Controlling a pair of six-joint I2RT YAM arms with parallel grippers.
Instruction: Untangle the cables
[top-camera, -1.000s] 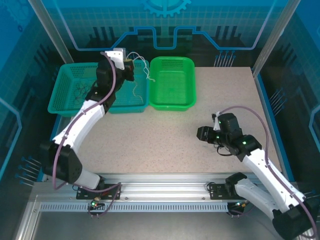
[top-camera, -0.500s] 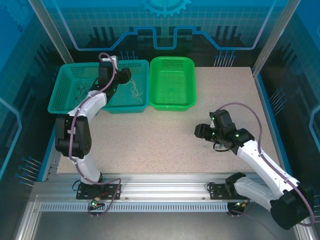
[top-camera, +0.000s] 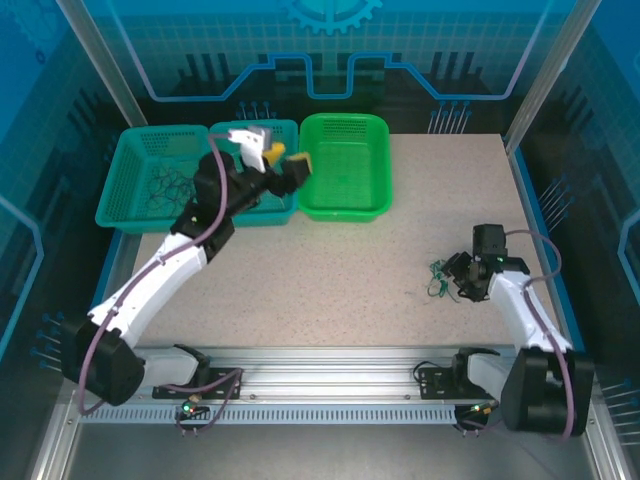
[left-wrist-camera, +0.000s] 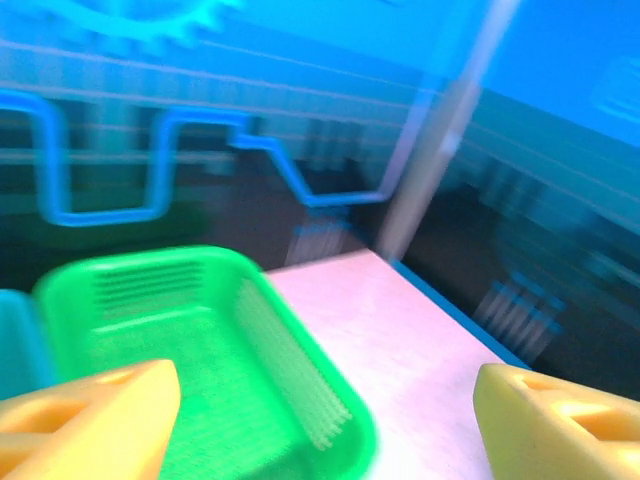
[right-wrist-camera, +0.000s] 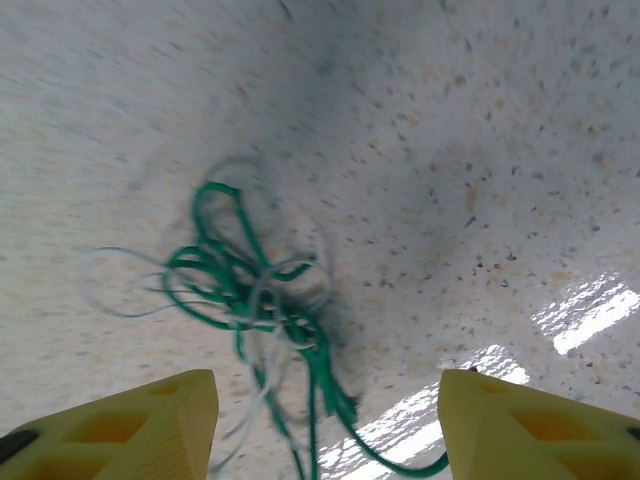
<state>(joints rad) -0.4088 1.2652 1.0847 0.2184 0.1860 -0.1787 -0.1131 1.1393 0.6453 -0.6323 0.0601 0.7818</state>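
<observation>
A small tangle of green and whitish cables (right-wrist-camera: 258, 300) lies on the speckled table (top-camera: 340, 270), also seen from above as the tangle (top-camera: 437, 279) at the right. My right gripper (right-wrist-camera: 330, 430) hovers open just over it, and strands trail between its yellow fingers (right-wrist-camera: 120, 425) without being pinched. From above, the right gripper (top-camera: 457, 280) sits right beside the tangle. Dark cables (top-camera: 163, 187) lie in the far-left teal basket (top-camera: 120, 200). My left gripper (top-camera: 287, 160) is open and empty, held in the air at the green basket's (left-wrist-camera: 190, 360) left rim.
A second teal basket (top-camera: 262, 205) stands between the left teal one and the green basket (top-camera: 345, 170), partly covered by my left arm. Blue enclosure walls and posts ring the table. The arm bases and a metal rail run along the near edge.
My left gripper let a whitish cable drop into the middle teal basket, opened, and swung right toward the green basket. My right arm pulled back to the right, uncovering the green tangle.
</observation>
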